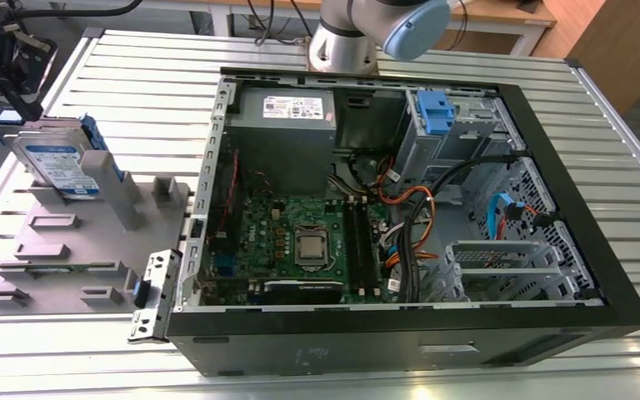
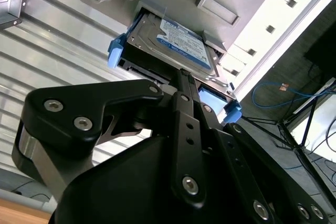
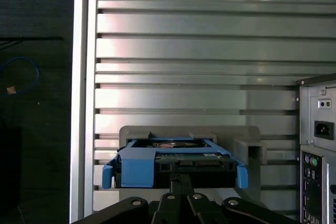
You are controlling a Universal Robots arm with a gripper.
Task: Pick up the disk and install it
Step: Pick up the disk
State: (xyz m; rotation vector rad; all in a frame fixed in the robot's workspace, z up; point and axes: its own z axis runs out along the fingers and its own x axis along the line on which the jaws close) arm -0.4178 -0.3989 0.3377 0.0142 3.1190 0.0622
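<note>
Jaws pressed together with nothing between them, on the gripper (image 3: 181, 178). Just beyond their tips the disk (image 3: 157, 170) stands on edge in a grey holder (image 3: 247, 148), possibly touching them. A slatted table (image 3: 199, 51) lies beyond.

Silver-grey disk (image 1: 62, 162), white-and-blue label, blue side rails, standing tilted in a grey holder (image 1: 76, 250)
</note>
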